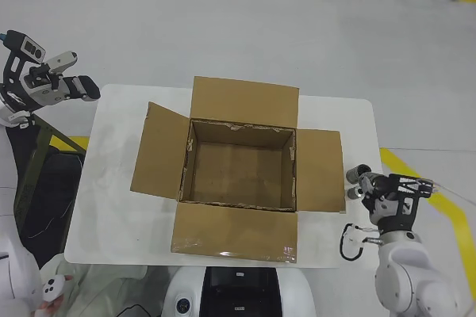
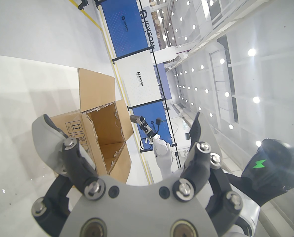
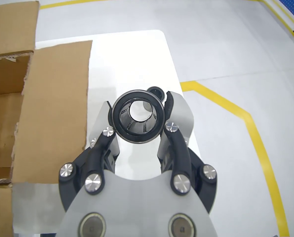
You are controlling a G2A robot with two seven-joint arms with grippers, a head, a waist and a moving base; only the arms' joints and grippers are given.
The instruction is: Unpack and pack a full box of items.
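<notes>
An open cardboard box stands mid-table with all flaps folded out and a bare bottom. My right gripper is shut on a metal cylinder with a black rim, held above the table's right edge, just beyond the box's right flap. In the top view that gripper is at the right side of the table. A second such cylinder stands on the table just past the held one. My left gripper is open and holds nothing; it hangs off the table's far left corner, facing the box.
The white table has bare strips left and right of the box. Yellow floor lines run past the right edge. Blue and white panels stand in the room behind.
</notes>
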